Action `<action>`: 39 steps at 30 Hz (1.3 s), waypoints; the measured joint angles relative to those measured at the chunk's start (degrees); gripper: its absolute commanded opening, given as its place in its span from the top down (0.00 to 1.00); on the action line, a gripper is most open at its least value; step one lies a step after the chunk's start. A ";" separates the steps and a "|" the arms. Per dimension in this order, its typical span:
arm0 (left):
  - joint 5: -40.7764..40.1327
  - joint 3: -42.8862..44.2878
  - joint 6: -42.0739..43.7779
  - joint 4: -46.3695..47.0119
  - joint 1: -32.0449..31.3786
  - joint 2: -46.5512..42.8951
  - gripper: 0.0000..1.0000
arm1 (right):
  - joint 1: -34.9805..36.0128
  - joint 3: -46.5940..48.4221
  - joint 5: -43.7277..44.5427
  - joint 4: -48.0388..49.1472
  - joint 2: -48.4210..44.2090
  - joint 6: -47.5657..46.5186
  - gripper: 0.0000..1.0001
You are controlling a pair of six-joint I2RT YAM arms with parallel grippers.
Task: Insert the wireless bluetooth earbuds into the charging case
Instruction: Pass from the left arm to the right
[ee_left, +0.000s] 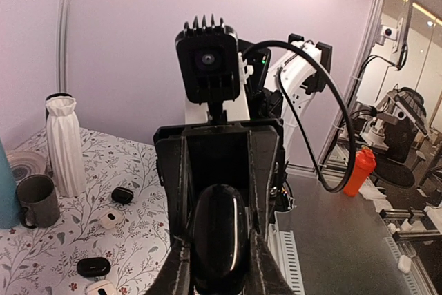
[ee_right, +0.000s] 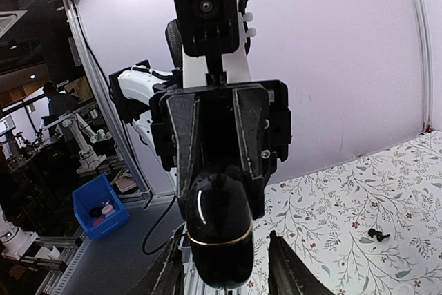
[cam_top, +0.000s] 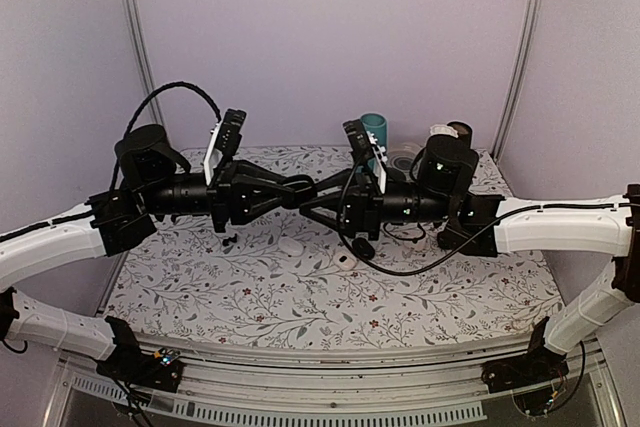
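Above the table's middle, a glossy black oval charging case (cam_top: pixel 298 190) with a thin gold band hangs between the two arms. My left gripper (ee_left: pixel 219 257) is shut on the case (ee_left: pixel 217 236), a finger pressed to each side. My right gripper (ee_right: pixel 224 271) faces it from the other end. It stands open around the case (ee_right: pixel 219 240), with a clear gap at its right finger (ee_right: pixel 286 267). Two tiny dark earbuds (ee_right: pixel 373 233) lie on the flowered cloth, and show under the left arm (cam_top: pixel 230 239) in the top view.
Loose on the cloth are a white case (cam_top: pixel 291 245), another white case (cam_top: pixel 347 261) and a black case (ee_left: pixel 122 195). At the back right stand a teal cup (cam_top: pixel 374 130), a tape roll (cam_top: pixel 405 157), a white ribbed vase (ee_left: pixel 64 144) and a grey mug (ee_left: pixel 38 200).
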 measured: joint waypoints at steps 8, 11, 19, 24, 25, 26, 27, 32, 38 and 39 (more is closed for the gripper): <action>0.04 0.00 -0.37 0.00 -0.02 0.13 1.00 | 0.00 0.00 0.28 1.84 0.00 0.83 0.65; 0.00 0.00 -0.44 0.00 -0.04 0.33 1.00 | -0.02 0.00 0.28 2.10 0.20 1.05 0.70; -0.20 0.00 -0.92 0.02 -0.04 0.42 0.96 | -0.24 0.00 0.28 2.47 0.70 1.38 0.96; -0.57 0.00 -0.98 -0.09 -0.13 0.42 0.41 | -0.22 -0.02 0.55 2.49 0.74 1.22 0.98; -0.92 0.00 -0.85 -0.26 -0.15 0.42 0.38 | -0.22 -0.11 0.61 2.54 0.74 1.22 0.98; -1.46 0.00 -1.27 -0.33 -0.17 0.37 0.35 | -0.22 -0.17 0.61 2.60 0.74 1.20 0.98; -2.01 0.00 -0.94 -0.46 -0.20 0.33 0.32 | -0.24 -0.31 0.63 2.64 0.74 1.14 0.98; -6.16 0.00 -1.22 -1.86 -0.20 -0.46 0.27 | -0.24 -1.53 0.59 2.71 0.72 0.07 0.98; -10.54 0.20 -1.25 -3.50 0.09 -1.25 0.26 | -0.24 -2.99 0.70 2.56 0.70 -1.62 0.98; -10.91 0.26 -1.25 -3.96 0.17 -1.22 0.25 | -0.24 -2.99 0.85 2.47 0.70 -1.79 0.98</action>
